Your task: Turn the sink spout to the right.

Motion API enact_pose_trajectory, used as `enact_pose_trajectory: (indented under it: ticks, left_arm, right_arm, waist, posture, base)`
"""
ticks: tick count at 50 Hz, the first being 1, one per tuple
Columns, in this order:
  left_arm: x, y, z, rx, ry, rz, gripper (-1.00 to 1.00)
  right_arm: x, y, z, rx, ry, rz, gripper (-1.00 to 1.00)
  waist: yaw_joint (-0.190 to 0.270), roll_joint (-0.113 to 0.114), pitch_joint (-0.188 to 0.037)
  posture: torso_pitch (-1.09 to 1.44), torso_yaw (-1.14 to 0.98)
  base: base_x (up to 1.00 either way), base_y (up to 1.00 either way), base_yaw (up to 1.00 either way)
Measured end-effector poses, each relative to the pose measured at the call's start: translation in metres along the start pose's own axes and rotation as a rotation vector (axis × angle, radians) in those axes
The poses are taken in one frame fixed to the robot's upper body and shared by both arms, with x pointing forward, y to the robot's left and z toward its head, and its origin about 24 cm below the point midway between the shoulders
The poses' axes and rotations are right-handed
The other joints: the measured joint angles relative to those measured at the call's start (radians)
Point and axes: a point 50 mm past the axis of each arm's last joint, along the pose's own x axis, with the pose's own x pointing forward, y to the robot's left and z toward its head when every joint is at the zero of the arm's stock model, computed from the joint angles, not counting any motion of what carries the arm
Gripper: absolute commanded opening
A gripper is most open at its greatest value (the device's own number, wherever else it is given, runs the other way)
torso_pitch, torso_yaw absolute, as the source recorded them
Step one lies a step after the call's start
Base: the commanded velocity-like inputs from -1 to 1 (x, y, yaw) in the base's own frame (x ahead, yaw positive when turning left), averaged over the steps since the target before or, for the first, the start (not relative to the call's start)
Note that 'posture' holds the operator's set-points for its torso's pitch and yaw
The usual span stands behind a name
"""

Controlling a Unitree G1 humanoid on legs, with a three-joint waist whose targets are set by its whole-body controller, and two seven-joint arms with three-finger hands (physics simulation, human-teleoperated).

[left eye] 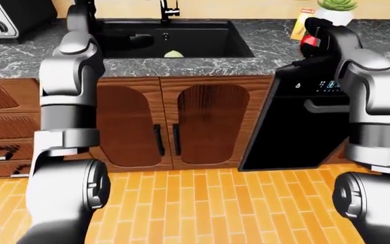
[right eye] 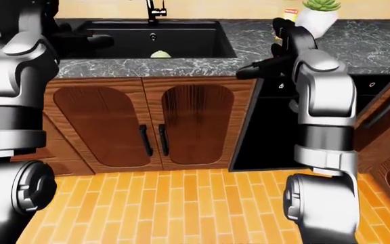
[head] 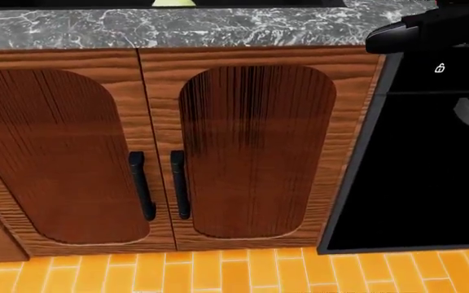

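Both arms were raised toward the sink (left eye: pixel 181 38) — likely readying a reach for the spout (right eye: pixel 153 10). The right hand (right eye: pixel 276 58) hung open-fingered over the counter (right eye: pixel 249 40); the left hand's (right eye: pixel 90 40) fingers couldn't be made out.

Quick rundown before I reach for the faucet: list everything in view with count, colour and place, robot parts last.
Sink: one, black basin, set in the counter, top centre of the left-eye view.
Faucet: one, black, at the sink's top edge; its top is cropped.
Round object: one, pale yellow-green, inside the sink.
Countertop: one, grey marbled.
Cabinet doors: two, brown wood with black handles, under the sink.
Dishwasher: one, black, right of the cabinet.
Toaster oven: one, dark, top left.
Potted plant: one, green in a white pot, top right.
Floor: orange tile.
Left hand: dark, over the sink; fingers unclear.
Right hand: dark, over the counter; fingers unclear.
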Motion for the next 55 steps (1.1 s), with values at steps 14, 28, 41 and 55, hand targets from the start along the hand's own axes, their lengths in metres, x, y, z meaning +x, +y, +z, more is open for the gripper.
enact_pose_trajectory:
  ticks: [14, 28, 41, 55]
  left_arm:
    - [0.001, -0.001, 0.005, -0.001, -0.017, -0.005, 1.0]
    - [0.0, -0.001, 0.012, -0.006, -0.046, -0.009, 1.0]
    - [0.001, -0.006, 0.008, -0.001, -0.031, -0.024, 1.0]
    - [0.001, 0.007, 0.01, -0.009, -0.032, 0.015, 1.0]
  right_arm:
    - [-0.001, -0.002, -0.002, 0.002, -0.002, -0.006, 1.0]
    - [-0.004, -0.003, 0.001, -0.008, -0.022, -0.015, 1.0]
    - [-0.005, -0.007, -0.002, -0.004, -0.008, -0.03, 1.0]
    - [-0.003, 0.003, 0.001, -0.014, -0.016, 0.011, 1.0]
  waist:
    - [0.008, 0.011, -0.027]
    - [0.003, 0.025, -0.017]
    - [-0.001, -0.039, -0.012]
    - [0.005, 0.071, -0.009]
  posture:
    - [0.0, 0.0]
    - [0.0, 0.0]
    - [0.0, 0.0]
    - [0.0, 0.0]
  base:
    - [0.04, 0.0, 0.0]
    - [0.16, 0.0, 0.0]
    - [0.24, 0.0, 0.0]
    - [0.27, 0.0, 0.0]
